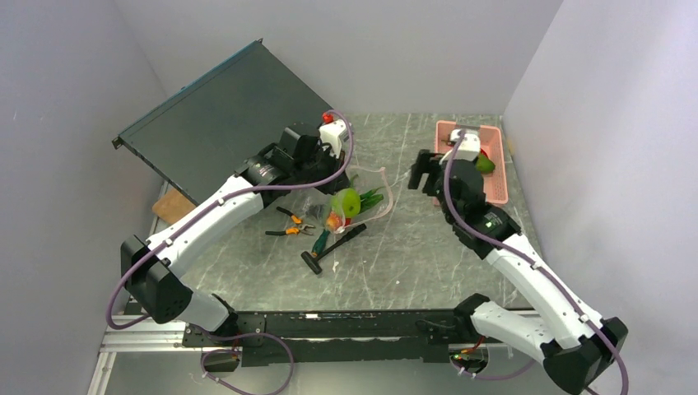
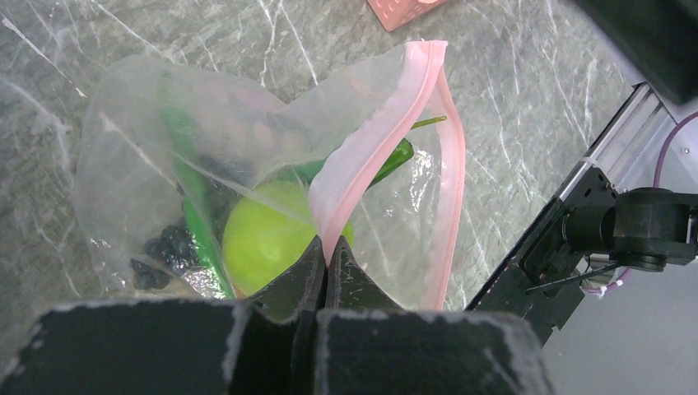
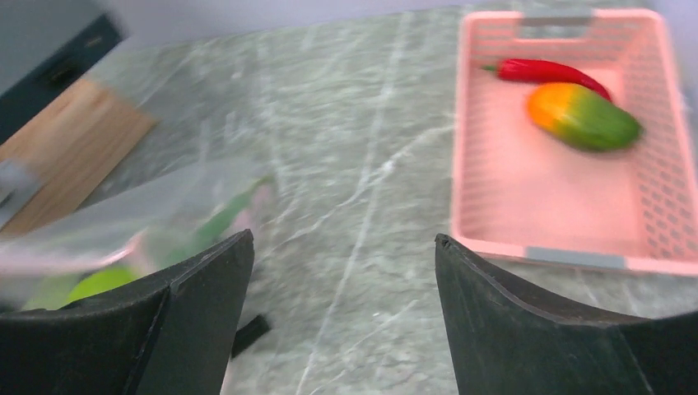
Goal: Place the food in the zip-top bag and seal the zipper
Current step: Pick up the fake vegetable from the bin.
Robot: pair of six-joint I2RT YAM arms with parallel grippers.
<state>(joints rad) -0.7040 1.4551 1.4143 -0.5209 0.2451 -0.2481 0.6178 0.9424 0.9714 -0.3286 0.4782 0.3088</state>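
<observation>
My left gripper (image 2: 327,251) is shut on the pale pink zipper strip (image 2: 374,148) of the clear zip-top bag (image 2: 140,132) and holds that edge up; the bag's mouth gapes open. Inside the bag lie a green apple (image 2: 267,239), a dark grape bunch (image 2: 160,251) and some long green vegetables (image 2: 193,214). In the top view the bag (image 1: 366,193) lies mid-table with the apple (image 1: 347,202). My right gripper (image 3: 344,243) is open and empty, hovering between the bag (image 3: 165,214) and the pink basket (image 3: 527,197). The basket holds a red chili (image 3: 547,72) and an orange-green mango (image 3: 584,117).
Orange-handled pliers (image 1: 290,226) and a green-handled screwdriver (image 1: 321,243) lie just in front of the bag. A dark panel (image 1: 222,115) leans at the back left, with a wooden board (image 1: 171,207) below it. The basket (image 1: 498,185) stands against the right wall.
</observation>
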